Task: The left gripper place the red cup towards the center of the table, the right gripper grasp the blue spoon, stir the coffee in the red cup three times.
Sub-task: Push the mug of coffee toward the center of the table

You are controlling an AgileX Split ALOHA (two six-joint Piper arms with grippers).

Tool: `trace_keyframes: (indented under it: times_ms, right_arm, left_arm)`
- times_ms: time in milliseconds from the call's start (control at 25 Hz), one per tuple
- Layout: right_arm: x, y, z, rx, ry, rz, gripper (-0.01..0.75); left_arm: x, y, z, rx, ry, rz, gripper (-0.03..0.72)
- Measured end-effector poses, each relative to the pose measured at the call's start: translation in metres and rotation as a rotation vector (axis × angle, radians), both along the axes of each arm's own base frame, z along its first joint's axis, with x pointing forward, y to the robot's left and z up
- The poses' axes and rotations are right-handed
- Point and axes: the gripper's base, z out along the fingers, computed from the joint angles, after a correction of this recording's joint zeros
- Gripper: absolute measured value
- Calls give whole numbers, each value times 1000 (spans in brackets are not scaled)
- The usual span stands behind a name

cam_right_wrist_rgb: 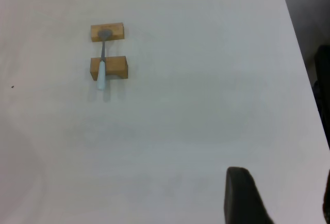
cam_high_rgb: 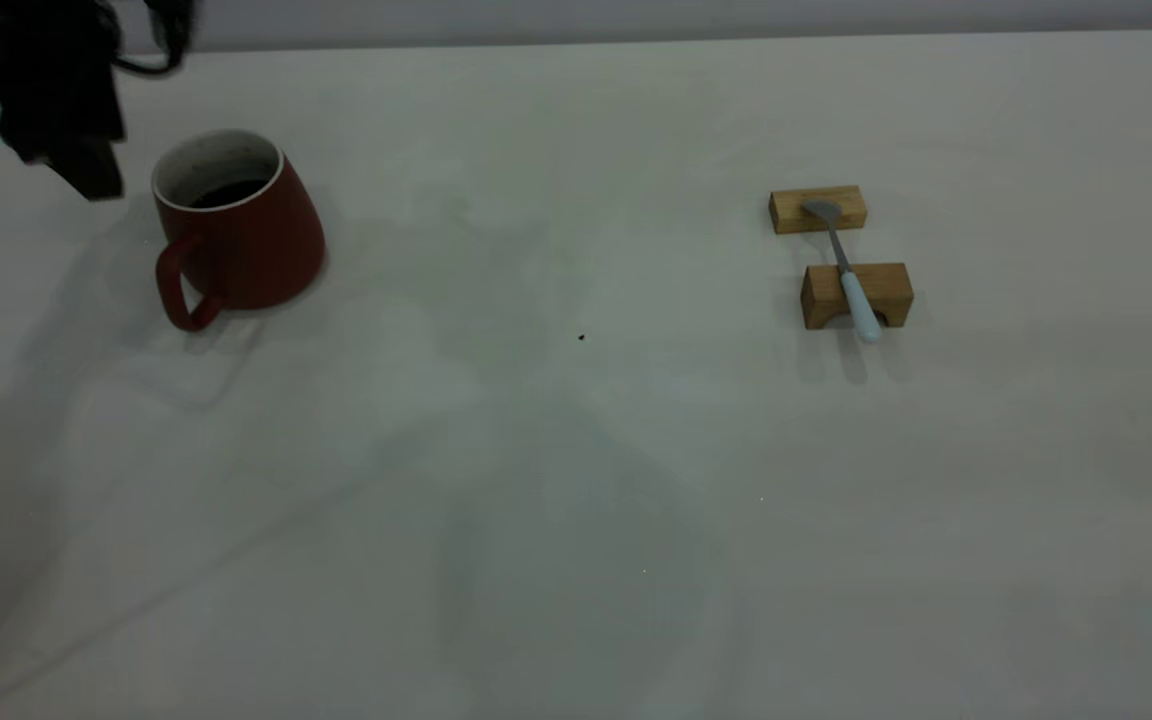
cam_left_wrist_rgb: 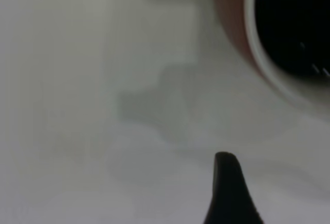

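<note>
Nearest the exterior camera the counter is lying bare, so the middle stays free as the drop zone for the cup.

At about 3 o'clock from that middle, the blue spoon is resting across 2 wooden blocks, bowl on the far block, pale handle overhanging the near one. Judgement: the blocks are lifting it off the surface so a finger can pass under and around the handle.

At about 10 o'clock from the middle, the red cup is standing upright, well apart from the spoon, its loop handle pointing toward 7 o'clock. The coffee is sitting low inside, so a slow slide should not spill it.

Farthest back, the left gripper is hanging just beside the cup at its 9 o'clock side, not touching. In its wrist view only 1 fingertip is showing beside the rim, so I cannot tell how its jaws are standing. Judgement: it is lining up for the first grasp; step 1 not yet done.

The right gripper is waiting high and well apart from the spoon; its wrist view shows the fingers with open counter between them, so the jaws are apart.
</note>
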Motion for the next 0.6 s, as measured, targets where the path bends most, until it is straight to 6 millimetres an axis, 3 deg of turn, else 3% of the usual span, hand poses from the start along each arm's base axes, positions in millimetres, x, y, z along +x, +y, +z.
trace_keyframes:
  times_ms: [280,600]
  right_arm:
    - [0,0,0,0,0,0,414]
    - [0,0,0,1,0,0,414]
  left_arm:
    - [7,-18,-24,29,16,-133,551]
    - [2,-71,-26,25,5,-251,551]
